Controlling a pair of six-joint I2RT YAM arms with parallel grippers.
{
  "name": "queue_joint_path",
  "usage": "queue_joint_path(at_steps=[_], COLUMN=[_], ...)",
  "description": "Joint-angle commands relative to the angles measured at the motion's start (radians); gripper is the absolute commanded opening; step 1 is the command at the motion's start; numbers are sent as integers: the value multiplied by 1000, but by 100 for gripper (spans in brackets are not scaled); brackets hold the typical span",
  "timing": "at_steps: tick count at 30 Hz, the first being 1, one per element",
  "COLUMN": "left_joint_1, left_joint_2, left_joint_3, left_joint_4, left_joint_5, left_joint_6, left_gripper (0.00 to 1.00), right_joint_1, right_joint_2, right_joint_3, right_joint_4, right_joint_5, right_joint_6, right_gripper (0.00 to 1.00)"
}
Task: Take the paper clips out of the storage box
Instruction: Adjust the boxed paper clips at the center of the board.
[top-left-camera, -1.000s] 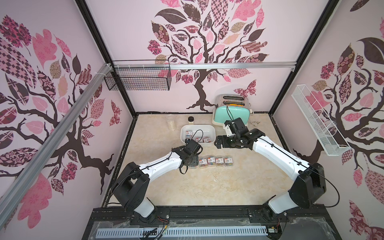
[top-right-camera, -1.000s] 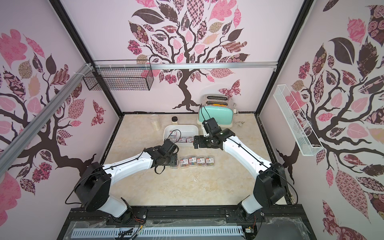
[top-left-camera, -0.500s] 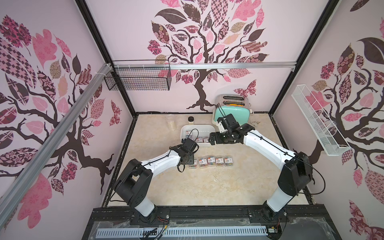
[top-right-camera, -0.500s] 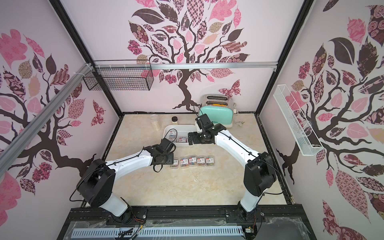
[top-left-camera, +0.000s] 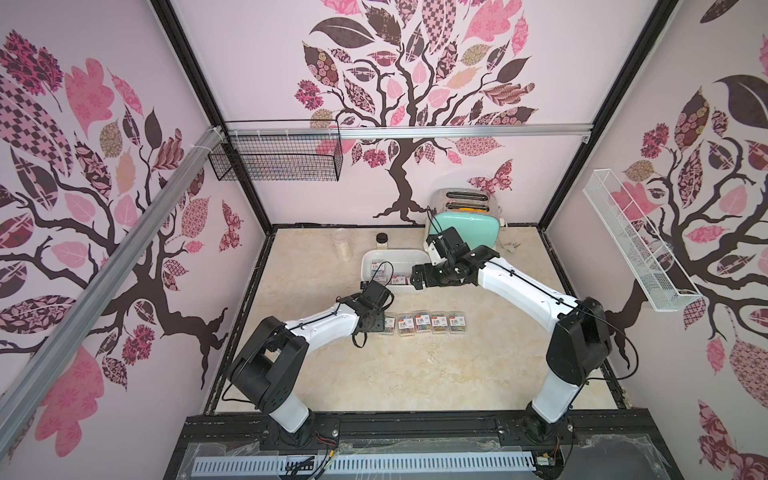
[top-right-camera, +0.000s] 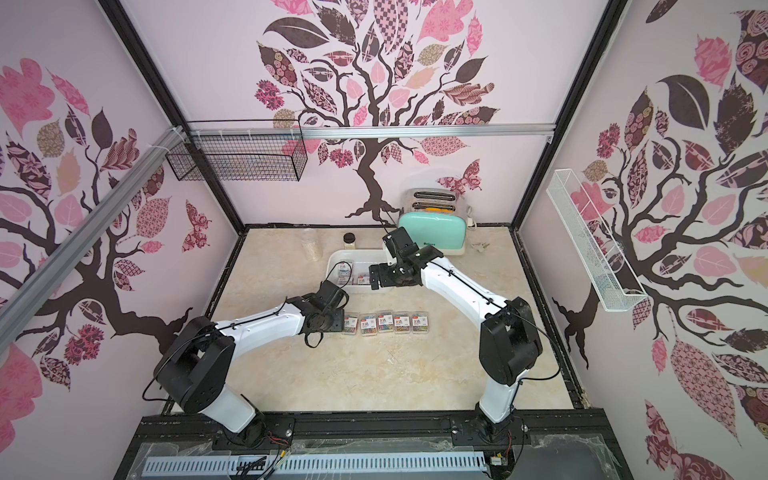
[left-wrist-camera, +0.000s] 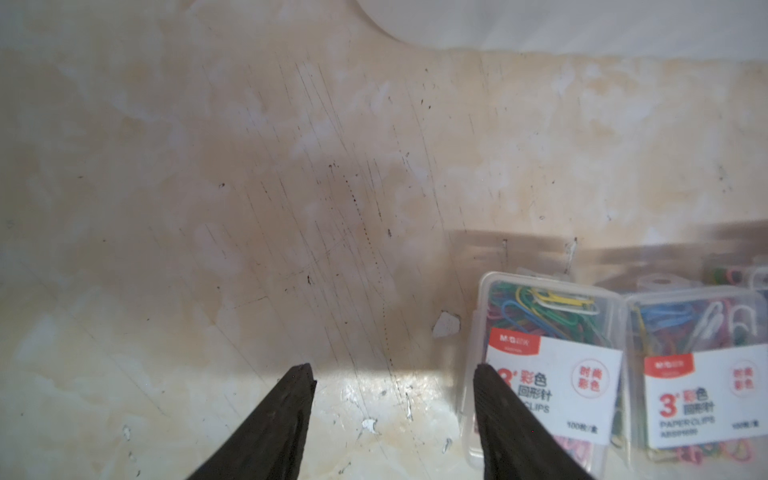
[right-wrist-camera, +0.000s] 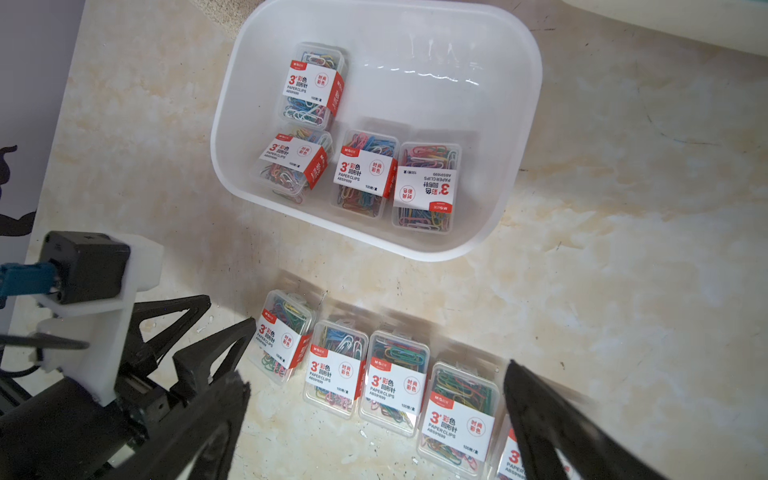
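Observation:
The white storage box (right-wrist-camera: 436, 95) stands at the back of the table and holds several paper clip cases (right-wrist-camera: 363, 174), clear with red-and-white labels. Several more cases (right-wrist-camera: 395, 384) lie in a row on the table in front of it, seen in both top views (top-left-camera: 422, 323) (top-right-camera: 384, 323). My left gripper (left-wrist-camera: 395, 374) is low at the row's left end (top-left-camera: 380, 324), open, with only bare table between its fingers. One fingertip (left-wrist-camera: 490, 395) stands right beside the end case (left-wrist-camera: 544, 365). My right gripper (right-wrist-camera: 374, 386) hovers open and wide over the box's near right edge (top-left-camera: 417, 279).
A mint-green toaster (top-left-camera: 465, 232) stands behind the box at the back wall. A clear jar (top-left-camera: 343, 245) and a small dark-lidded jar (top-left-camera: 382, 239) stand to its left. A black wire basket (top-left-camera: 278, 160) and a white wire shelf (top-left-camera: 636, 245) hang on the walls.
My right arm has swung left, from beside the box to over its near right edge. The left gripper's jaws have narrowed somewhat and it has stayed by the row's left end.

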Motion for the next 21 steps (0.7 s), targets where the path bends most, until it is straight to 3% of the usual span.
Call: queue_joint_path(at_steps=[1, 11, 21], left_joint_1=[5, 5, 37], left_joint_2=[21, -93, 38], left_joint_3=[2, -47, 7], left_joint_4=[-21, -31, 32], left_joint_5=[-2, -11, -9], left_joint_6=[25, 10, 58], left_gripper=[66, 67, 69], right_joint_1=[10, 16, 23], right_joint_2=[26, 34, 38], right_joint_3=[31, 30, 40], right_joint_4=[4, 15, 8], right_joint_5=[13, 13, 18], right_joint_6=[-2, 9, 5], right_gripper=[99, 99, 99])
